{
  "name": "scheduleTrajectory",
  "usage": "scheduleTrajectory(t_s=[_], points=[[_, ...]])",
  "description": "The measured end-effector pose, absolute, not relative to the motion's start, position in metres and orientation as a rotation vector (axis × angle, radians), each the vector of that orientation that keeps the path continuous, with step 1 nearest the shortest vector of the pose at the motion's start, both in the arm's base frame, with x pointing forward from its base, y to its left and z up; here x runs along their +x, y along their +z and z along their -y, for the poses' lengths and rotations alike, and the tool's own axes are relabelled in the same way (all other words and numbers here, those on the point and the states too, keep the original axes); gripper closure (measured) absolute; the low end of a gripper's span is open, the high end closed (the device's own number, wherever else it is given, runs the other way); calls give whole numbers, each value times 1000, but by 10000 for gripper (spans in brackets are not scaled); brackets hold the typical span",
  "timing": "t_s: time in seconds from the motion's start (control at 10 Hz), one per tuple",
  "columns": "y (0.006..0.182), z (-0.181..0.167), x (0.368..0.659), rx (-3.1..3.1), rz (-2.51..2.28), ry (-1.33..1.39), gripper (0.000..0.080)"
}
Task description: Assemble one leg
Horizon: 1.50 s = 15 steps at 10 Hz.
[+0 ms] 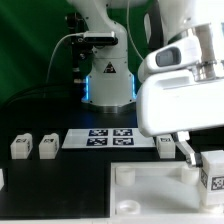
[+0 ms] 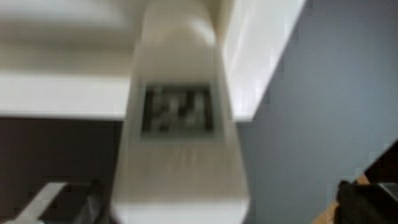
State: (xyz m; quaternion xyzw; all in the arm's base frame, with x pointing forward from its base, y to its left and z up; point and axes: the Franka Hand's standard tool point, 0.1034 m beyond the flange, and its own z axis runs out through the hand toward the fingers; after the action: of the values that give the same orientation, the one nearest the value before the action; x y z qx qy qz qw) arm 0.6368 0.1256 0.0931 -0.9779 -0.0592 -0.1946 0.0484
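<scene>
Hanging over the big white tray [image 1: 150, 190], the gripper [image 1: 185, 150] has its fingers spread wide, holding nothing.

Only the exterior view shows the marker board [image 1: 100, 137] and two blocky legs [image 1: 21, 146] [image 1: 48, 146] well apart from the fingers, plus another leg [image 1: 212, 170] just beside one finger. Both views show a leg, blurry and close up in the wrist view, smooth white plastic with a square black tag, lying between the fingers over the tray's corner [image 2: 71, 60].
</scene>
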Motion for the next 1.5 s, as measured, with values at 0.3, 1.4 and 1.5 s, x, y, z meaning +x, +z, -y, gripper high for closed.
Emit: scheduleTrajectory(t_s=[0.3, 1.4, 1.5], points=[[91, -111, 638, -3022, 176, -94, 150], [87, -113, 633, -3001, -417, 149, 508], [87, -114, 634, -2972, -616, 150, 508]])
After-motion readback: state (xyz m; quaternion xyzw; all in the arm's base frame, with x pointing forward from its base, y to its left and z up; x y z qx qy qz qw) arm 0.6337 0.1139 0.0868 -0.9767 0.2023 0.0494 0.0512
